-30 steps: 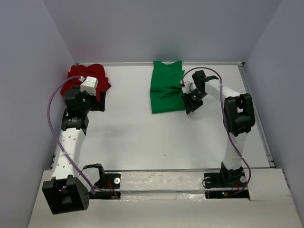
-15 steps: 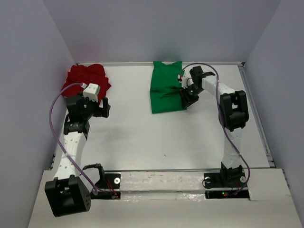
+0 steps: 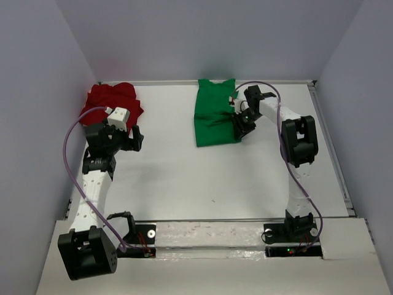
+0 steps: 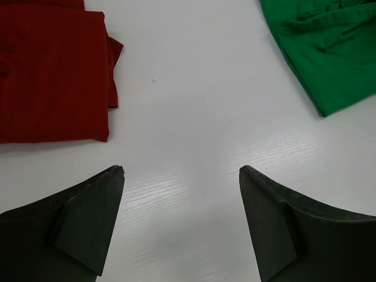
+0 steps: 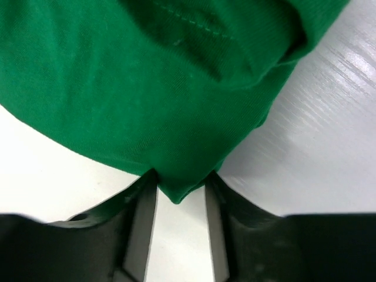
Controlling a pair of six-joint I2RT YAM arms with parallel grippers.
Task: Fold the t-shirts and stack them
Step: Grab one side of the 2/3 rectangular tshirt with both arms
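The green t-shirt (image 3: 215, 117) lies folded into a tall rectangle at the back middle of the table. My right gripper (image 3: 238, 128) sits at its right edge near the lower corner. In the right wrist view a folded corner of the green t-shirt (image 5: 147, 88) pokes in between the tips of the right gripper (image 5: 179, 179), whose fingers stand apart with bare table showing between them. The red t-shirt (image 3: 110, 98) lies bunched at the back left. My left gripper (image 3: 136, 138) hangs just near and right of it, wide open over bare table (image 4: 182, 170), holding nothing.
The left wrist view has the red t-shirt (image 4: 53, 70) at upper left and the green t-shirt (image 4: 335, 47) at upper right, with white table between. Grey walls close the table at the back and both sides. A raised rail (image 3: 334, 153) runs along the right edge.
My left gripper has moved only slightly beside the red t-shirt. My right gripper has moved up and left onto the green t-shirt's right edge. Neither shirt has shifted.
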